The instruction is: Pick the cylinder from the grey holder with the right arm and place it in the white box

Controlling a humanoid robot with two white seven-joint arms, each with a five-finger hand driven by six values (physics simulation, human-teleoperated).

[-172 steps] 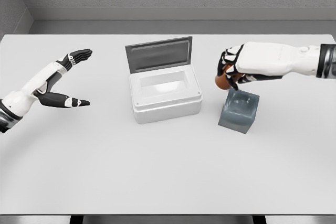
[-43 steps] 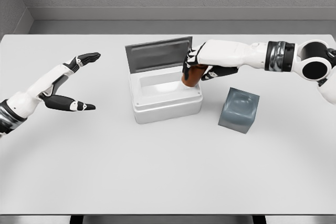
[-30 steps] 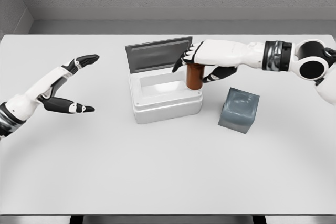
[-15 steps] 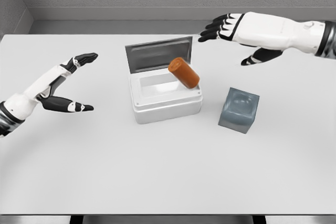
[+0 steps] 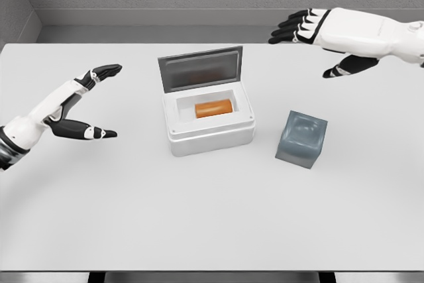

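1. At one o'clock our right hand (image 5: 322,33) hovers above the table (image 5: 199,217), palm down, fingers spread, empty.
2. At nine o'clock our left hand (image 5: 74,107) rests open, thumb apart.
3. Centre: the cylinder (image 5: 213,108) lies flat inside the box (image 5: 209,137); the holder (image 5: 301,139) sits at four o'clock of it.

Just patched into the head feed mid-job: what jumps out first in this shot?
The orange-brown cylinder stands out most: it lies on its side inside the open white box at the table's centre, with the box's grey lid standing upright behind it. Right of the box sits the translucent grey cube holder, now empty. The right hand hangs open above the far right of the table.
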